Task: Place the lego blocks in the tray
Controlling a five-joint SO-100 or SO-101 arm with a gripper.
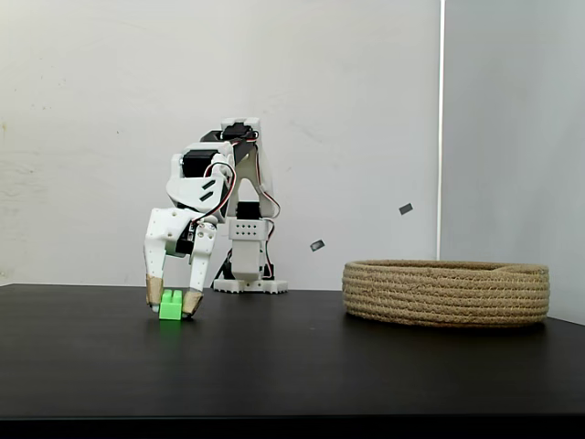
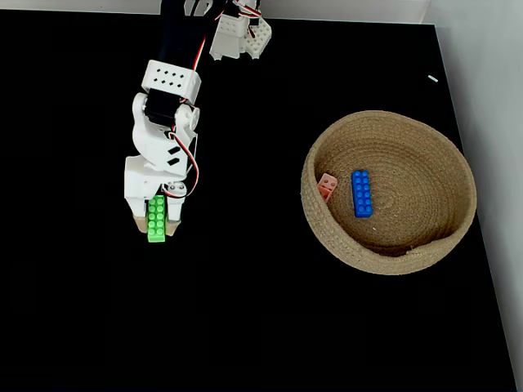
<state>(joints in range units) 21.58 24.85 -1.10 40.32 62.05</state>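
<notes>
End effector (image 1: 174,304) grasping green lego (image 2: 155,219) on bench.
Blue lego (image 2: 361,193) already in tray (image 2: 458,163); green left.

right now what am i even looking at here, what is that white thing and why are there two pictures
The white thing is a small robot arm bolted to a black table. Both pictures show the same moment: one camera looks from the side at table height, the other looks straight down. At the arm's end is a two-finger pincer, whose fingers sit either side of a green lego brick resting on the table. To the right in both fixed views is a round rope basket. From above you see a blue brick and a small pinkish piece already inside.
</notes>
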